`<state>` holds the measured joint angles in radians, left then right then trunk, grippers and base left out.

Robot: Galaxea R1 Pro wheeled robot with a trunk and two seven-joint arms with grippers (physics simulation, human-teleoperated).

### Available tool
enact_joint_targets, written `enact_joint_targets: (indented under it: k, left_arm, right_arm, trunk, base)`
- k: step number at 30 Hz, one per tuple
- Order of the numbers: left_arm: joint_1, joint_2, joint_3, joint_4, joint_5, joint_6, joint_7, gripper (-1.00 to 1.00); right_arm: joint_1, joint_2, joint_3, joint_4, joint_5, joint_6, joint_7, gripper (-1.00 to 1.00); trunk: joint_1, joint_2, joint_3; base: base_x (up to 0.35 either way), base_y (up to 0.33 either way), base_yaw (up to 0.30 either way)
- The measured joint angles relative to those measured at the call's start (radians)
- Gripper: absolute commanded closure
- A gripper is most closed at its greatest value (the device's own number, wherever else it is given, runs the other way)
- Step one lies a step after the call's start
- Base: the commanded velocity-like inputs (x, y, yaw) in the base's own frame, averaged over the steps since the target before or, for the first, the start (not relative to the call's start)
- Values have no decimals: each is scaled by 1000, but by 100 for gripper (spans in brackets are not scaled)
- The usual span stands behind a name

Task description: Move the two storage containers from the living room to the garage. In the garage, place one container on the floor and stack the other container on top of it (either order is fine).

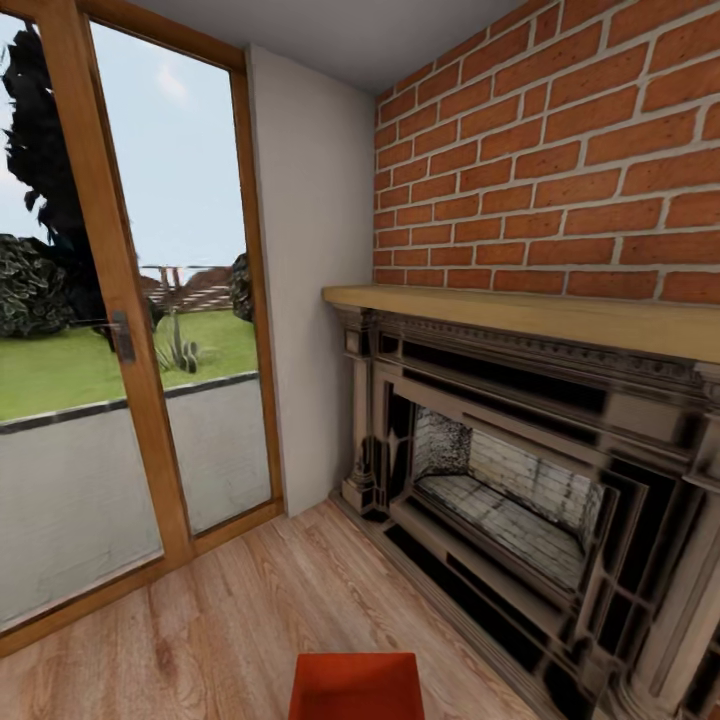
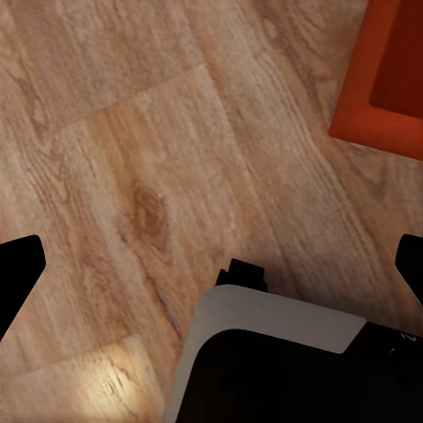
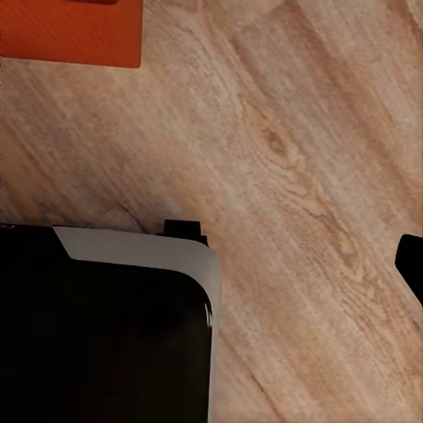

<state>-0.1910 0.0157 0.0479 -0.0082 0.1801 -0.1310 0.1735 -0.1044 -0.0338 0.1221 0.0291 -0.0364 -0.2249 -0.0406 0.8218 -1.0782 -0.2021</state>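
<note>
While the head cam faces the living-room corner, one orange-red rectangular open-top plastic bin (image 1: 357, 686) sits on the light wood-plank floor (image 1: 200, 620) at the bottom edge of the view, partly cut off by the frame. Red brick wall (image 1: 560, 150) at right, w/ a tan wood mantel shelf (image 1: 520, 312) over a dark ornate fireplace surround (image 1: 520, 470); pale brick firebox inside. Plain white wall section (image 1: 312, 280) in the corner. Wood-framed glass door (image 1: 130, 330) at left, dark handle on its frame, grass and trees outside.

Left wrist cam: left pincer (image 2: 211, 264) is spread wide, holding nothing; only dark tips show at both picture edges, plank floor between them. Corner of an orange-red bin (image 2: 383, 79) lies on the floor nearby, apart from the fingers. White-and-black robot base body (image 2: 282, 361) below the cam.

Right wrist cam: right pincer, one dark fingertip (image 3: 412, 264) at picture edge, other finger out of frame, so can't tell how far apart it is; nothing seen in its grip. Orange-red bin corner (image 3: 75, 31) on floor, well apart from that tip. Black/white base body (image 3: 106, 326) in view too.

Can't tell if the wrist cams show the same bin or two.
</note>
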Motion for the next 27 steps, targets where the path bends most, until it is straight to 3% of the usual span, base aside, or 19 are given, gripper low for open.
enact_joint_targets:
  k: [10,27]
  left_arm:
    - [0,1,0,0,0,0,0,-100]
    - [0,0,0,0,0,0,0,-100]
  right_arm:
    - [0,1,0,0,0,1,0,-100]
    - [0,5,-1,0,-3,2,-1,-100]
  trunk:
    - [0,0,0]
    - [0,0,0]
  base:
    - [0,113,0]
    - [0,9,0]
